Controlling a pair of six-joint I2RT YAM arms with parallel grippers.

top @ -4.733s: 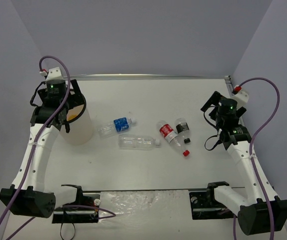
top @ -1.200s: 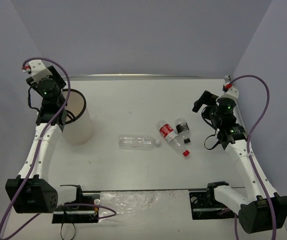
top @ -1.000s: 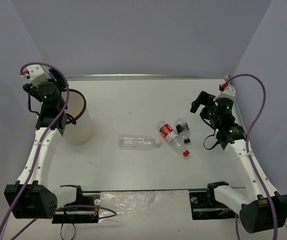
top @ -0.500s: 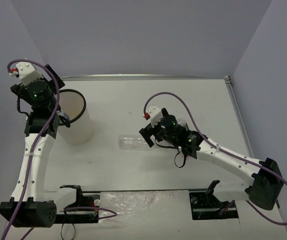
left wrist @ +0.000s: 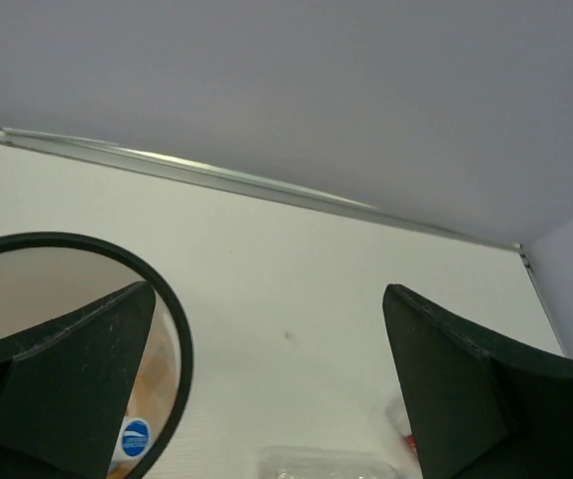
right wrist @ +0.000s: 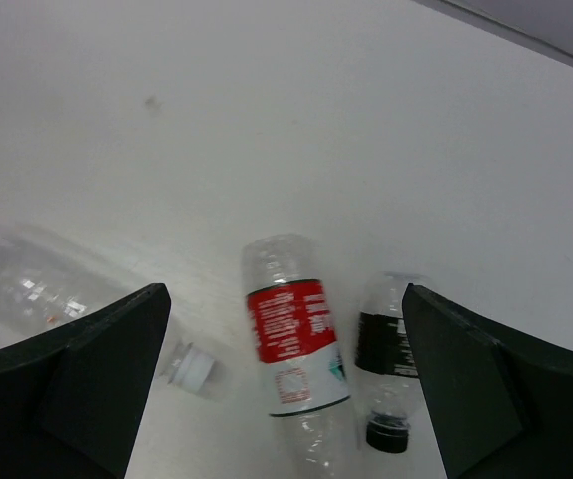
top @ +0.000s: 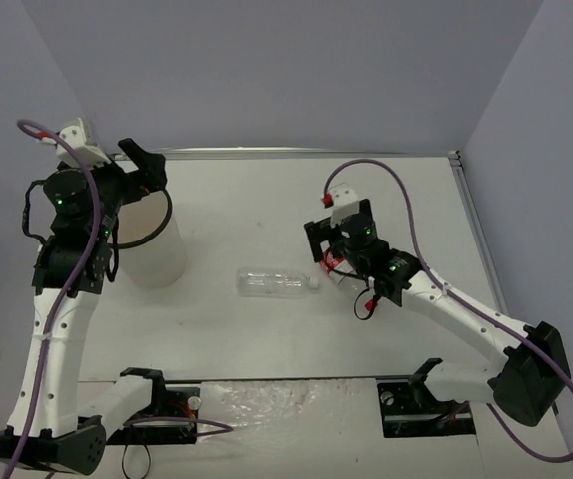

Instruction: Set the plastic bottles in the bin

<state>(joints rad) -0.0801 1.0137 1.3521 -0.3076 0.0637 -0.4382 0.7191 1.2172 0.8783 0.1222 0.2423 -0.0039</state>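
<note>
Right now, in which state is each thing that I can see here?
bin: upright, top open
plain clear bottle: lying on its side, capped
red-labelled bottle: lying on its side
black-labelled bottle: lying on its side, capped
left gripper: open, empty
right gripper: open, empty

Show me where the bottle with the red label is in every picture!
Top external: the red-labelled bottle lies right of centre, mostly covered by the right arm.
Right wrist: the red-labelled bottle is at bottom centre, beside the black-labelled bottle.
Left wrist: cannot tell; only a reddish sliver shows near the bottom right.
Shared landmark: the plain clear bottle lies to its left, also seen in the right wrist view and at the left wrist view's bottom edge.
</note>
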